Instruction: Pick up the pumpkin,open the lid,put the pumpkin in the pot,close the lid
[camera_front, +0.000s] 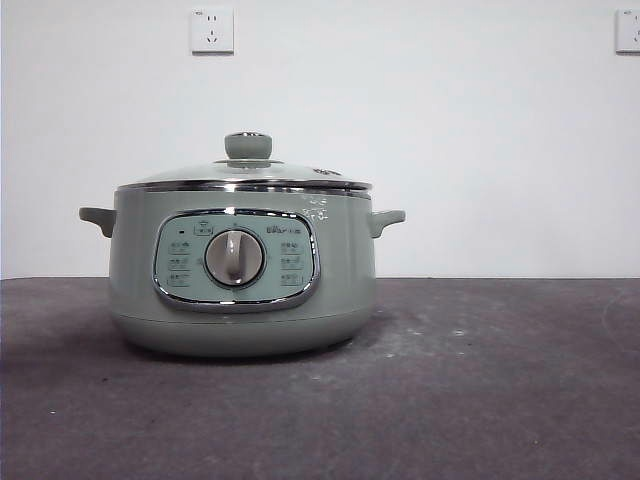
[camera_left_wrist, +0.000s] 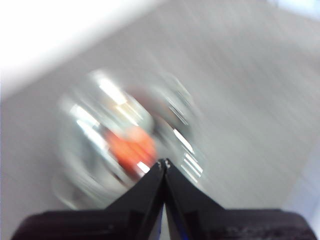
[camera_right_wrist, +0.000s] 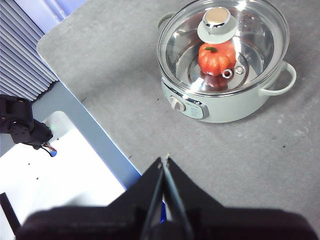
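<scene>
The sage-green pot (camera_front: 243, 275) stands on the dark table, left of centre in the front view, dial facing the camera. Its glass lid (camera_front: 246, 178) sits on the rim, knob (camera_front: 248, 146) up. Through the lid the right wrist view shows the orange-red pumpkin (camera_right_wrist: 217, 57) lying inside the pot (camera_right_wrist: 225, 107). My right gripper (camera_right_wrist: 164, 161) is shut and empty, high above the table's near edge, well away from the pot. My left gripper (camera_left_wrist: 164, 163) is shut and empty too; its view is motion-blurred, with the pumpkin (camera_left_wrist: 131, 147) a smear under the lid (camera_left_wrist: 125, 145).
Grey table surface (camera_front: 480, 380) stretches to the right of the pot. A white wall with two sockets (camera_front: 212, 30) stands behind. In the right wrist view the table's edge, a blue strip and a white base (camera_right_wrist: 60, 175) lie off to one side.
</scene>
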